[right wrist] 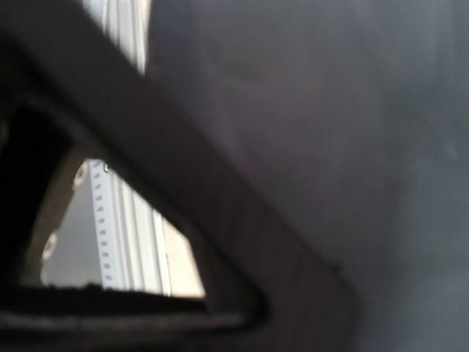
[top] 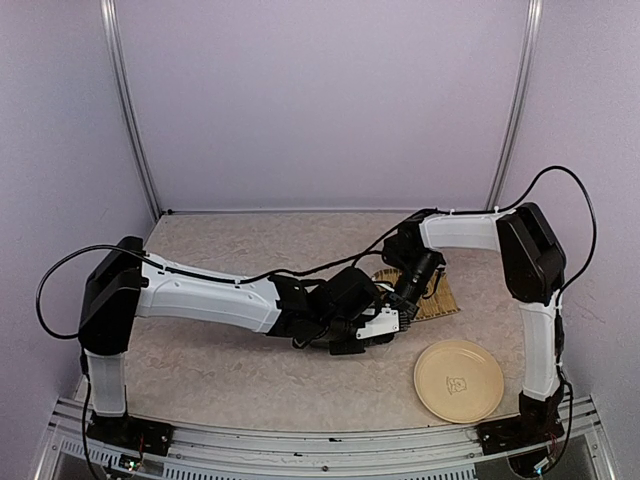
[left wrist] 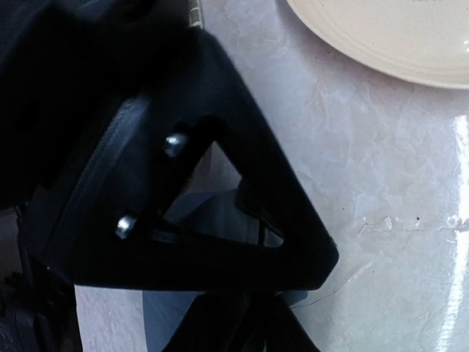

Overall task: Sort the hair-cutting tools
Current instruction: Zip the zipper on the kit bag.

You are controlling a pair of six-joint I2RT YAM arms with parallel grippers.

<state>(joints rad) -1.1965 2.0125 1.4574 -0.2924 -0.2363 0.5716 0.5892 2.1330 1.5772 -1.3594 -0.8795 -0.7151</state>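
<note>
Lavender walls (top: 320,100) close in a beige, marbled tabletop (top: 220,375) on three sides. One metal post (top: 128,110) stands at the upper left and a second post (top: 515,100) at the upper right. A ridged rail (top: 300,440) runs along the bottom edge.

From above I count my two arms, one cream plate (top: 458,380) at the lower right and one brown slatted mat (top: 440,298) just right of centre. My left claw (top: 375,326) and right claw (top: 393,303) meet at the centre, by the mat's left end. My own wrists cover that spot, so I cannot tell whether either claw is spread or pinching. I cannot pick out the hair-cutting tools here; whatever lies under the wrists is hidden. Bare tabletop lies open in the upper middle and at the lower left. The plate sits near the rail, apart from the mat.

In the left wrist view one black triangular finger (left wrist: 249,154) fills the left and centre. Through its opening and below it a grey-blue patch (left wrist: 170,319) shows. The plate's rim curves across the upper right, with bare tabletop between it and the finger. I recognise no tool.

The right wrist view is all blurred. A dark finger (right wrist: 190,198) slants across and a dark grey surface (right wrist: 330,110) fills the right. Through the triangular opening at the lower left I see the pale rail.
</note>
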